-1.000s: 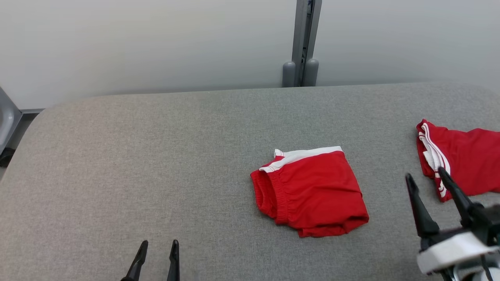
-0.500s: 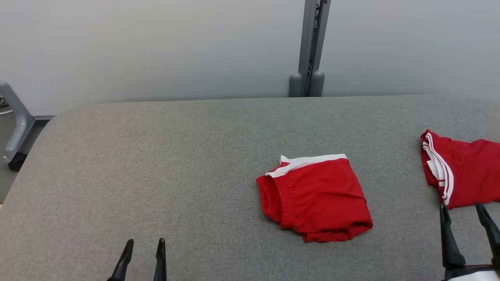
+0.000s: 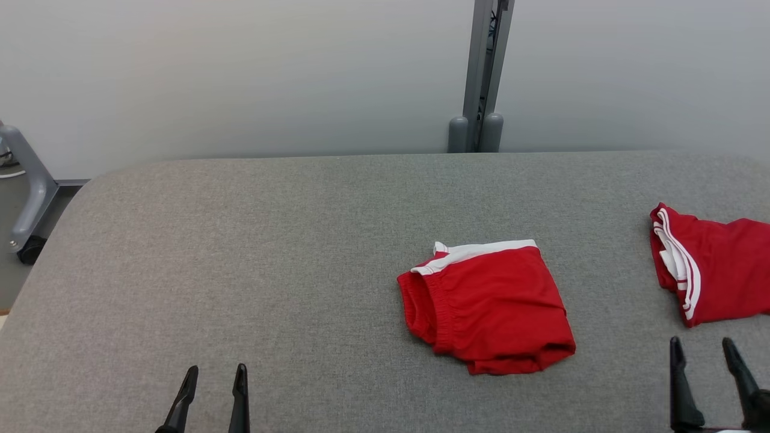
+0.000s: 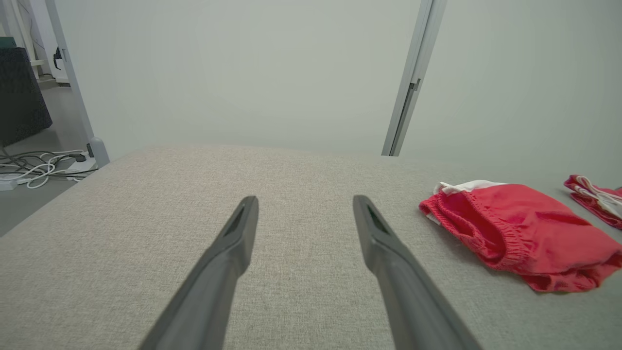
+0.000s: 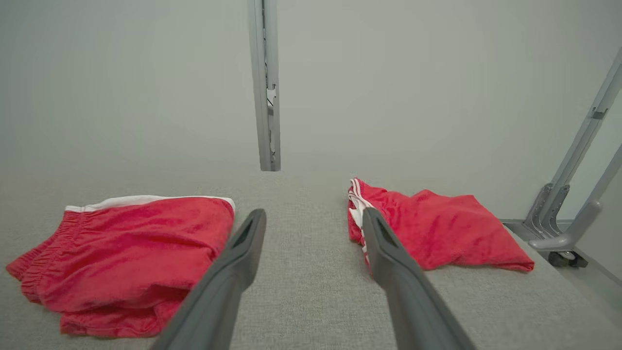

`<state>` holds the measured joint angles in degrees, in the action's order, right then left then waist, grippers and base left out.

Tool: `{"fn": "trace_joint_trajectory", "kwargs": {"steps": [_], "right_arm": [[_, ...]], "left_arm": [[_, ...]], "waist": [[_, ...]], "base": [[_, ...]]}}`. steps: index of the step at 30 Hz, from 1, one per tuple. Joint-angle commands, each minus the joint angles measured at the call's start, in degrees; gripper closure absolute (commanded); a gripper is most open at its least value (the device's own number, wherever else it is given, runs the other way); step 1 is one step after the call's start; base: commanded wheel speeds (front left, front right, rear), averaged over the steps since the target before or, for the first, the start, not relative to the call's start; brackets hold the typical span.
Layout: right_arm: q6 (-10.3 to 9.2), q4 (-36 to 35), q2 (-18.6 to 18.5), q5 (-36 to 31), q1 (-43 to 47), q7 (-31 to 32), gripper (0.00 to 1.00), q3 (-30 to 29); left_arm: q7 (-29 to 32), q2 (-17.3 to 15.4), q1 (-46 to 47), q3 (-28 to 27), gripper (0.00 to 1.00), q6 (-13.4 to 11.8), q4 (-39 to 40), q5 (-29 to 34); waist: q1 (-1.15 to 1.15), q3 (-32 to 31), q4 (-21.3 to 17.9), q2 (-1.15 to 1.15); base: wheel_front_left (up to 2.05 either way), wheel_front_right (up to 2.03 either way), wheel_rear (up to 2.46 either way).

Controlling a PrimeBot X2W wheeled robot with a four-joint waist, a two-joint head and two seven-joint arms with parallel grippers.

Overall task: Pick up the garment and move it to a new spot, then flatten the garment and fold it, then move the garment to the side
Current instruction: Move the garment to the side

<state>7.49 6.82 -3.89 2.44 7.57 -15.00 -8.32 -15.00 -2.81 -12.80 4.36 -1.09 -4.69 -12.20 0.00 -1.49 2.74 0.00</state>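
The red cloth garment with a white band (image 3: 493, 304) is lying folded into a compact bundle a little right of the middle of the grey fabric-covered surface (image 3: 240, 240). Its gathered elastic edge is facing the robot's left. I am counting two garments in all. A second red garment with white stripes (image 3: 719, 264) is resting near the right end of the surface, well apart from the first, and is running past the head view's right border. Which of the two the job concerns I cannot tell.

Two pincers are hovering at the near edge, neither touching cloth. The left pincer (image 3: 216, 373) is pointing away from the robot over bare fabric, well to the left of the banded garment. Its two dark fingers are standing wide with nothing between them. The right pincer (image 3: 701, 346) is hanging just short of the striped garment, its two fingers likewise spread wide and empty.

Behind the surface one grey metal post (image 3: 484, 66) is rising against the pale wall. One grey frame leg with a small black wheel (image 3: 27, 198) is standing on the floor off the left end.
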Motion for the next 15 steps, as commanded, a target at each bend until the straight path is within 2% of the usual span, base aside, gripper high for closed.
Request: {"fn": "trace_joint_trajectory", "kwargs": {"steps": [1, 2, 4, 6, 10, 12, 15], "right_arm": [[0.01, 3.18, 0.20, 2.26, -1.09, -0.24, 0.00, 0.88], [0.02, 4.55, 0.27, 3.93, -2.89, -0.21, 0.00, 1.56], [0.01, 6.81, -0.13, 7.82, -6.50, 4.13, 0.00, 3.17], [0.02, 8.42, -0.89, 12.53, -10.42, 13.20, 0.00, 6.50], [0.01, 9.92, -1.72, 20.25, -20.39, 32.04, 0.00, 8.94], [0.01, 11.53, -2.57, 21.62, -24.37, 38.87, 0.00, 9.84], [0.01, 15.69, -4.15, 20.15, -28.90, 44.68, 0.00, 11.23]], "left_arm": [[-0.24, -0.20, -0.08, -0.28, 0.00, -0.18, 0.29, 0.24], [-0.24, -0.18, -0.20, -0.28, 0.00, -0.21, 0.42, 0.24], [-0.24, -0.22, -0.06, -0.13, 0.00, 0.09, 0.57, 0.41], [-0.24, -0.19, 0.41, -0.01, 0.00, 0.30, 0.85, 0.52], [-0.22, -0.19, 2.18, 0.85, 0.00, 0.64, 1.05, 0.86], [-0.17, -0.23, 3.00, 1.22, 0.00, 0.96, 0.86, 0.96], [-0.17, -0.20, 4.36, 2.00, 0.00, 1.11, 0.38, 0.64]], "waist": [[0.00, 0.05, 0.08, 0.00], [0.00, 0.11, 0.05, 0.00], [0.00, 0.54, 0.06, 0.00], [0.00, 1.18, 0.00, 0.00], [0.00, 3.81, 0.44, 0.00], [0.00, 5.16, 1.17, 0.00], [0.00, 6.68, 2.63, 0.00]], "base": [[0.00, 0.00, 0.00], [0.00, 0.00, 0.00], [0.00, 0.00, 0.00], [0.00, 0.00, 0.00], [0.00, 0.00, 0.00], [0.00, 0.00, 0.00], [0.00, 0.00, 0.00]]}}
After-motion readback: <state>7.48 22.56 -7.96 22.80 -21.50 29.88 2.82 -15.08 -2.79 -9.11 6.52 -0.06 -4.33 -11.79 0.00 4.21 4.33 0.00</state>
